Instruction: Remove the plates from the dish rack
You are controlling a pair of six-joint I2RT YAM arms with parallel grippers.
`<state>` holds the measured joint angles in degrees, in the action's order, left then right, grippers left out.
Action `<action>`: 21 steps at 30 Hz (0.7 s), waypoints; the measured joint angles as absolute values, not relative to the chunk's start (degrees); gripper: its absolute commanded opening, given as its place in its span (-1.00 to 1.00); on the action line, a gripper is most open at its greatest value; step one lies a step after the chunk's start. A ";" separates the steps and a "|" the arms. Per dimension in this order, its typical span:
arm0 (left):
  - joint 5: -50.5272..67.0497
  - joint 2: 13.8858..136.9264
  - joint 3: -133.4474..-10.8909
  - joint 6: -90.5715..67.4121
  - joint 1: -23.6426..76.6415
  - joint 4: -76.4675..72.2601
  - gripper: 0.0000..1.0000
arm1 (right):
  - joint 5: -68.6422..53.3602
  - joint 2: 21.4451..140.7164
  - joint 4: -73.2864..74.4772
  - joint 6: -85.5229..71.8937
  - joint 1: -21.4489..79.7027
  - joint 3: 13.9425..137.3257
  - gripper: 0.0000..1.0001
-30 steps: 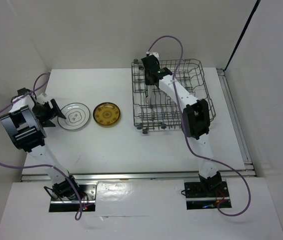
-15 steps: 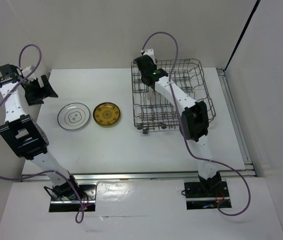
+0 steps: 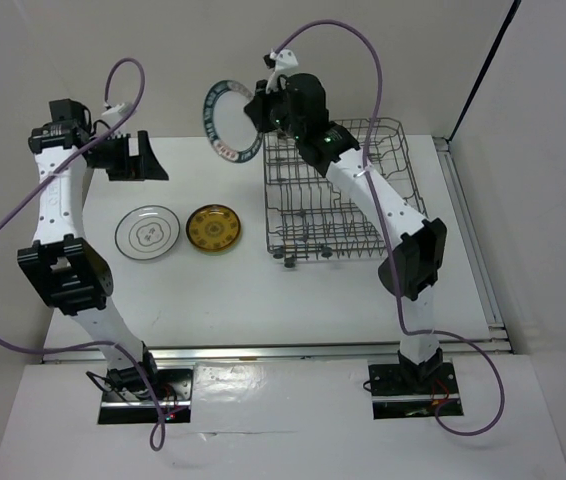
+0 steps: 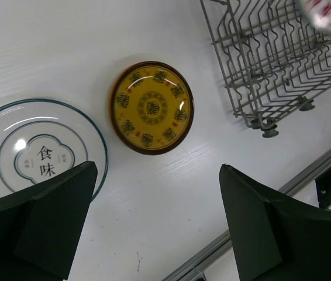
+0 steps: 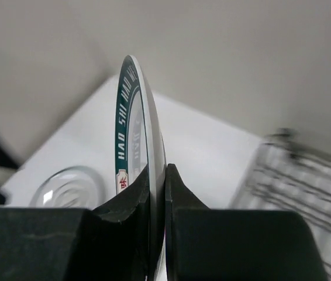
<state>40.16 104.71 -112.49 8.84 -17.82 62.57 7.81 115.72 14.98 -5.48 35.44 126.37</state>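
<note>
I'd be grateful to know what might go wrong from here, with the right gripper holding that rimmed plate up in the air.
1. The right gripper pinches the rimmed plate edge-on, by its rim only, high over the table; it might pivot or slip and drop.
2. The golden plate and the white plate lie left of the dish rack; a careless set-down could land on one.
3. The open left gripper hovers close by; the arms could clash.

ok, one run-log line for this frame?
right gripper: shut on blue-green-rimmed plate, held in air at dish rack far-left corner | left gripper: open, empty | on table: golden plate, teal-rimmed plate
</note>
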 measured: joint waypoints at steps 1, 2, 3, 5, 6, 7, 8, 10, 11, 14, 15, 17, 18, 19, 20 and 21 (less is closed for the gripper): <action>40.38 104.60 -112.22 8.84 -16.84 62.54 1.00 | 0.73 116.64 14.28 -7.38 34.81 126.21 -1.00; 40.47 104.57 -112.12 8.84 -15.99 62.59 1.00 | -6.70 117.84 12.82 -9.37 34.28 125.64 -1.00; 40.75 104.57 -112.12 8.84 -15.38 62.57 1.00 | -13.19 119.17 10.96 -11.25 33.74 124.66 -1.00; 41.30 104.57 -112.12 8.84 -14.81 62.59 1.00 | -24.05 121.60 7.35 -14.72 33.12 121.60 -1.00; 41.60 104.57 -112.12 8.84 -14.79 62.59 1.00 | -28.23 123.07 6.20 -16.23 33.10 120.64 -1.00; 41.78 104.57 -112.05 8.84 -14.85 62.52 1.00 | -32.36 124.86 5.19 -17.78 33.26 119.92 -1.00; 41.95 104.53 -111.68 8.84 -14.92 62.26 1.00 | -35.05 126.17 4.62 -18.83 33.45 119.50 -1.00; 42.00 104.14 -109.89 8.86 -14.96 61.69 1.00 | -40.16 128.51 2.92 -21.19 33.93 118.87 -1.00; 41.82 104.12 -108.88 8.84 -14.96 61.56 1.00 | -42.65 129.21 2.07 -22.41 34.11 118.50 -1.00; 41.04 104.12 -106.28 8.86 -14.96 61.17 1.00 | -48.03 130.30 -0.99 -25.41 34.37 118.48 -1.00; 40.99 104.12 -105.65 8.88 -14.96 61.19 0.96 | -49.36 130.32 -2.22 -26.20 34.48 118.48 -1.00; 42.09 104.12 -104.92 8.82 -14.98 61.36 0.70 | -50.76 130.32 -3.88 -27.03 34.52 118.48 -1.00; 43.09 104.12 -104.88 8.88 -15.07 61.47 0.19 | -51.24 130.56 -4.51 -27.42 34.52 118.48 -1.00; 44.01 104.12 -104.88 8.60 -15.07 61.65 -0.08 | -51.53 130.76 -5.10 -27.75 34.52 118.48 -1.00; 45.34 104.12 -104.84 8.69 -15.07 61.87 -0.63 | -51.59 131.22 -5.43 -28.05 34.52 118.52 -1.00; 46.65 104.12 -104.77 9.08 -14.74 62.43 -0.89 | -51.83 131.59 -5.76 -28.36 34.50 118.54 -1.00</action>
<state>46.65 104.12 -104.77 9.08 -14.74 62.43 -51.83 131.59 -5.76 -28.36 34.50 118.54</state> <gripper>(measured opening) 0.440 0.124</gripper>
